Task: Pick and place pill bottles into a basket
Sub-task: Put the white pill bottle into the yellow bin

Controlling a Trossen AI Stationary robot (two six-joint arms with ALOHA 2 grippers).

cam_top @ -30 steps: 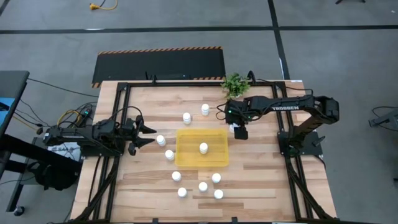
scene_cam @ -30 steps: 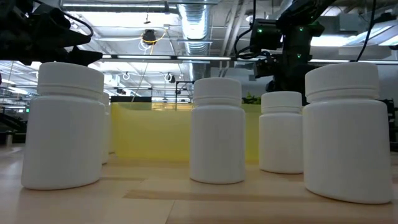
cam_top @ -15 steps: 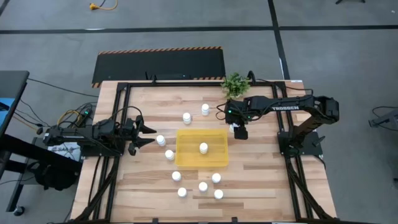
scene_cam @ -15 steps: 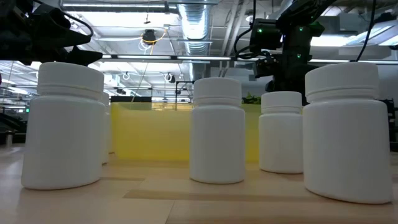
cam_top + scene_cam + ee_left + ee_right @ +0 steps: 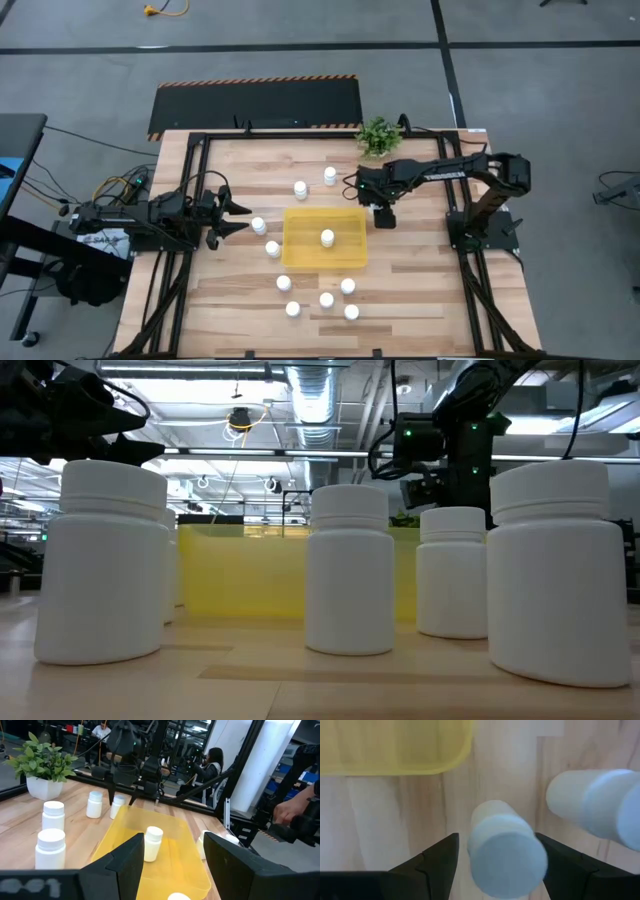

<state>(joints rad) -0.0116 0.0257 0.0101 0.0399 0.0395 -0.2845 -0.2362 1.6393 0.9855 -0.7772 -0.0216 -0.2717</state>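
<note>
Right end effector [image 5: 384, 219] hangs wide open right over an upright bottle [image 5: 507, 851], just off the basket's [image 5: 296, 255] far right corner, toward the tabletop's far edge. Left end effector [image 5: 236, 218], also open, waits near the left edge.

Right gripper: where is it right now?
High view: the right gripper hangs over a bottle just off the yellow basket's far right corner, below the potted plant, jaws open.
</note>
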